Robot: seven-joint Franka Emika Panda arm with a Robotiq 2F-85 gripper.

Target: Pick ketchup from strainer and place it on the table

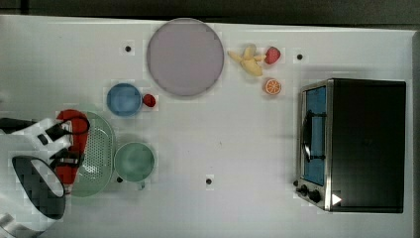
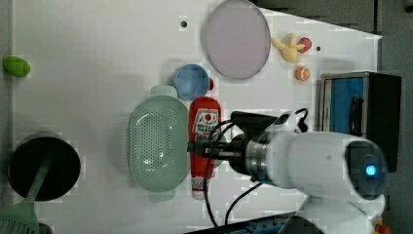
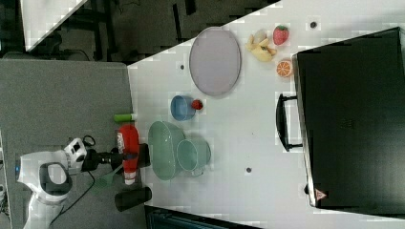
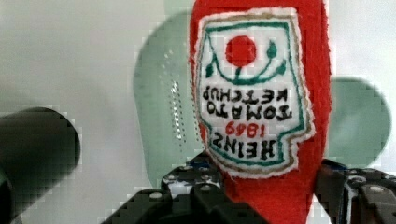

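Note:
My gripper [image 2: 204, 148] is shut on the lower body of the ketchup [image 2: 204, 119], a red bottle with a white label. The wrist view shows the ketchup [image 4: 257, 93] up close, label facing the camera, with dark fingers [image 4: 205, 191] pressed to its sides. In the top view the ketchup [image 1: 74, 119] hangs over the left half of the pale green strainer [image 1: 99, 153], partly hidden under my arm. The strainer [image 2: 156, 141] has nothing in it and sits on the white table [image 1: 223, 134]. In the right view the ketchup [image 3: 128, 138] lies level in the air, left of the strainer [image 3: 162, 148].
A round green bowl [image 1: 134, 161] touches the strainer in the top view's right. A blue bowl [image 1: 124, 99] with a small strawberry [image 1: 149, 100] and a lilac plate [image 1: 185, 57] lie behind. A toaster oven [image 1: 356, 144] stands far right. A black cup [image 2: 44, 168] is left of the strainer.

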